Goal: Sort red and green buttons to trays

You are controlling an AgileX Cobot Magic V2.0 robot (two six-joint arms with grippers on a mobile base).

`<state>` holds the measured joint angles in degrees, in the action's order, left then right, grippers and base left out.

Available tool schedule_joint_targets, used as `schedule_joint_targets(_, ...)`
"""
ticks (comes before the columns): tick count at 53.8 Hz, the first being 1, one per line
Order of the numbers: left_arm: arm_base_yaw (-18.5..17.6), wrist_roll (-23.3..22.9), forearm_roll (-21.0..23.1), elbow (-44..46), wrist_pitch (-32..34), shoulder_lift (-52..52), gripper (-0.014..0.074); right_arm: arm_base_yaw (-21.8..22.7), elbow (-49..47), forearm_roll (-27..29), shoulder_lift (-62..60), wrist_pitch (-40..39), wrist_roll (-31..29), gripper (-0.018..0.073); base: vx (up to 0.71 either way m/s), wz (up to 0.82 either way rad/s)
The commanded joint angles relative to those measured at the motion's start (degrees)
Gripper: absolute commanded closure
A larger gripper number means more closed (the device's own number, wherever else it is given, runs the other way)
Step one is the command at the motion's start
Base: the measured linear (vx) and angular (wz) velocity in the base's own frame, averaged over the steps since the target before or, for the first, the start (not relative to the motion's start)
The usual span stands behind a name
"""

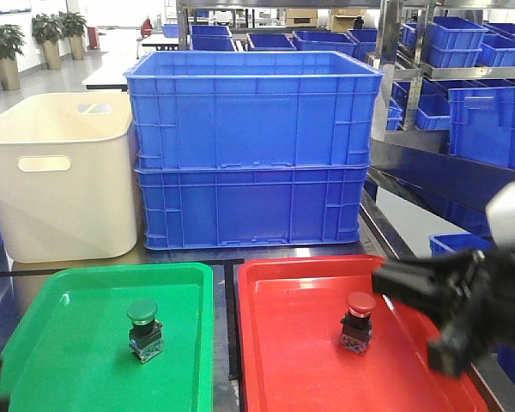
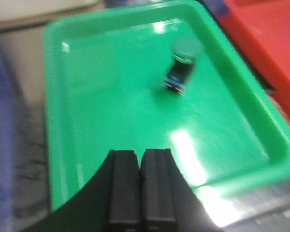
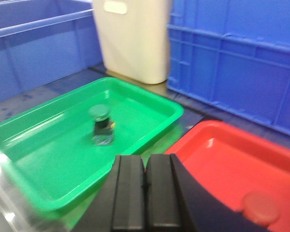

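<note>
Nearest the front camera, the right gripper (image 1: 412,296) reached in from the right as a blurred black mass above the red tray's edge; in its wrist view its two ribbed black pads (image 3: 128,193) were pressed together with nothing between them. The left gripper (image 2: 141,191) showed the same in its own view: flat matte fingers closed against each other, empty, hovering above the near end of the green tray (image 1: 69,352).

Both trays were shallow, glossy plastic rectangles with rounded corners and raised rims, lying side by side with a dark gap between. The green button (image 1: 143,329), a round cap on a dark boxy body, stood upright near the middle of the green tray. The red button (image 1: 358,322), with a mushroom cap, stood upright in the red tray (image 1: 292,360), just left of the right gripper.

Behind the trays stood a smooth cream tub (image 1: 56,176) with handle slots and two stacked ribbed blue crates (image 1: 253,150).
</note>
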<state>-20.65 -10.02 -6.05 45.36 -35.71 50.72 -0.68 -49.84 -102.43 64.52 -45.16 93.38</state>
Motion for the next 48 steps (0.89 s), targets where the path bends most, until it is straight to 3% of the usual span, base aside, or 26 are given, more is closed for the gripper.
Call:
schedule_joint_targets(1, -0.71, 7.88, 9.27, -1.44, 4.64, -4.75, 0.0602, 0.14, 2.72, 0.05, -4.97, 1.04, 0.43, 0.0569, 0.00, 0.00)
schedule_joint_targets(10, -0.94, 18.93, 22.28, -7.76, 5.56, -13.07, 0.0602, 0.14, 10.52, 0.05, -12.95, 4.94, 0.32, 0.0568, 0.00, 0.00)
schedule_joint_targets(16, -0.94, 22.12, 25.85, -9.61, 5.21, -17.52, 0.0601, 0.14, 13.38, 0.11, -16.66, 4.27, 0.26, 0.0568, 0.00, 0.00)
schedule_joint_targets(23, -0.94, 22.07, 25.72, -9.74, 2.82, -20.54, 0.0601, 0.14, 15.38, 0.22, -19.64, 2.27, 0.26, 0.0568, 0.00, 0.00)
schedule_joint_targets(48, -0.94, 22.25, 25.02, -10.26, 3.63, -21.65, 0.0601, 0.14, 15.51, 0.21, -20.92, 1.99, 0.26, 0.0568, 0.00, 0.00)
